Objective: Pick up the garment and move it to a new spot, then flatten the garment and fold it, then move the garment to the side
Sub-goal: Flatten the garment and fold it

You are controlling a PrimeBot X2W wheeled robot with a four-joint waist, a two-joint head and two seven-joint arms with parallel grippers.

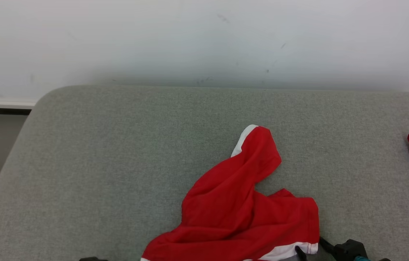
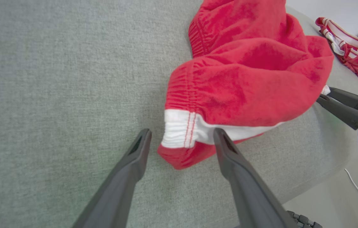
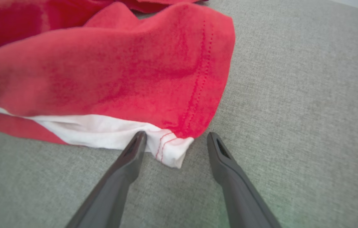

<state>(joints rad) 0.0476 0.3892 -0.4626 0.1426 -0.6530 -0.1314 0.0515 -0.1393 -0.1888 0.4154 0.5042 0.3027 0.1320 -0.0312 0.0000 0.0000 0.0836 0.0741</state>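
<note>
While crumpled red knit shorts [image 1: 233, 203] with white side stripes lie at the grey woven cushion's [image 1: 117, 145] near edge, the left gripper [image 2: 181, 133] and right gripper [image 3: 176, 135] each stand spread astride a hem corner, clamping nothing.

Grey upholstered surface [image 1: 117, 152]; white wall [image 1: 153, 40]

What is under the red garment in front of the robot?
The red garment lies crumpled directly on the grey upholstered surface, which shows all around its edges. Anything beneath its folds is covered and cannot be seen.
</note>
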